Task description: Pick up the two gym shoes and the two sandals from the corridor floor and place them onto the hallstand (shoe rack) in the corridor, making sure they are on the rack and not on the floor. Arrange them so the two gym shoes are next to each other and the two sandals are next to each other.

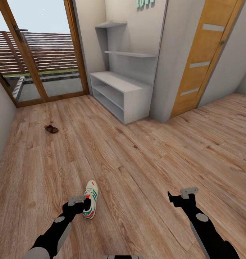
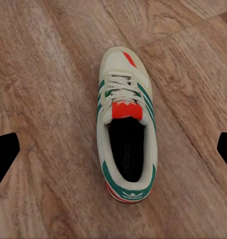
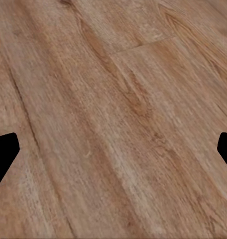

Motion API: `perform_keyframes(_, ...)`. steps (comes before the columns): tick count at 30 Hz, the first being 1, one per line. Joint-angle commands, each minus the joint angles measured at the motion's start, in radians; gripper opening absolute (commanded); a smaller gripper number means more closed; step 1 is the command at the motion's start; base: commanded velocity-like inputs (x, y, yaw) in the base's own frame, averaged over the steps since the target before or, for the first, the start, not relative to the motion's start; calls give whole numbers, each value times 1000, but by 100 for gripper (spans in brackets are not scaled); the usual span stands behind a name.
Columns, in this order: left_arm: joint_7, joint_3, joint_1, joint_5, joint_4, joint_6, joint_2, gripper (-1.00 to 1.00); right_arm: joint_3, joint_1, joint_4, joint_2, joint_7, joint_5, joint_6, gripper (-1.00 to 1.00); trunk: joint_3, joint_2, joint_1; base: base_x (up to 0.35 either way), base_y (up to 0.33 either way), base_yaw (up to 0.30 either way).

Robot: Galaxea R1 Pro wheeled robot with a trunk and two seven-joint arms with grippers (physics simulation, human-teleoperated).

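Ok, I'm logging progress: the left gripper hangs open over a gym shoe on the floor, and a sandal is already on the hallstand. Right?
Not quite. The sandal lies on the corridor floor near the glass door, not on the hallstand, as the head view shows. The rest holds: the left gripper hangs open over the gym shoe.

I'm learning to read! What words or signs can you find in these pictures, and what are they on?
Teal letters on the wall above the hallstand: cut off by the picture's top edge; not readable for sure.
Dark print on the insole of the gym shoe: too blurred to read.
White mark on the shoe's heel: a small logo shape, no readable letters.
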Motion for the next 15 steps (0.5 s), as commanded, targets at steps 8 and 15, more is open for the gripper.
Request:
perform_keyframes(8, -3, 1, -1, -1, 1, -3, -1, 100, 0, -1, -6, 0, 26, 6, 6, 100, -1, 0, 0, 0, 0, 0)
perform_keyframes(15, -5, 1, -1, 0, 1, -2, 0, 100, 0, -1, -11, 0, 35, 6, 6, 100, -1, 0, 0, 0, 0, 0)
